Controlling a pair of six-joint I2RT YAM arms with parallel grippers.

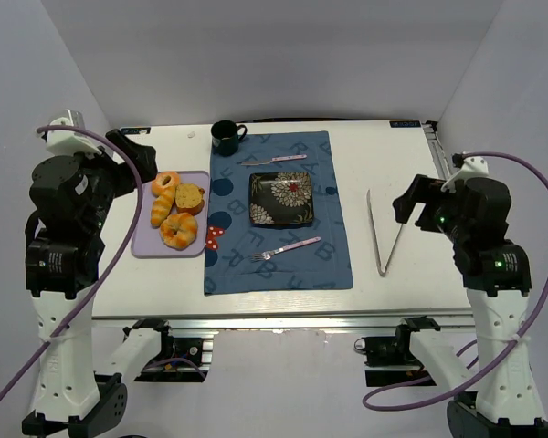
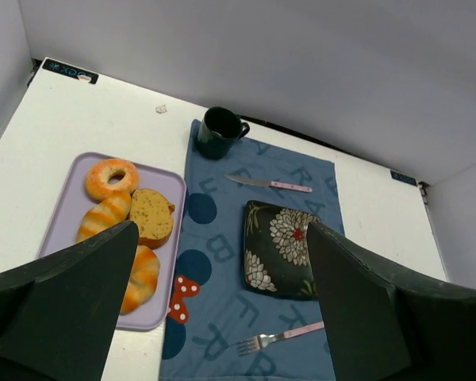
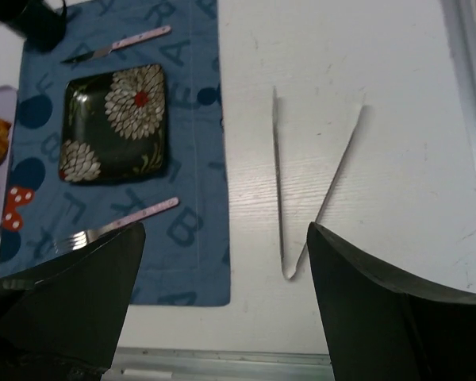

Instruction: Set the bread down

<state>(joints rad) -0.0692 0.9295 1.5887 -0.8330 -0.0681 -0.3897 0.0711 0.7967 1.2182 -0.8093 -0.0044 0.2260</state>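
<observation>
The bread [image 1: 178,230], a golden curled bun with orange-brown patches, lies at the near end of a lavender tray [image 1: 142,245] on the left. In the left wrist view the bread [image 2: 145,271] is partly hidden behind my left finger. My left gripper [image 1: 133,155] is open and empty, raised above the tray's far left side; its jaws [image 2: 222,254] stand wide apart. My right gripper [image 1: 409,202] is open and empty, raised just right of metal tongs [image 1: 387,234]; its jaws [image 3: 226,238] frame the tongs' bend [image 3: 289,266].
The tray also holds an orange ring bun [image 1: 165,181], a yellow finger roll [image 1: 163,205] and a bread slice [image 1: 191,196]. A blue placemat [image 1: 329,246] carries a dark floral plate [image 1: 280,198], a knife [image 1: 274,160], a fork [image 1: 286,248] and a dark mug [image 1: 226,137].
</observation>
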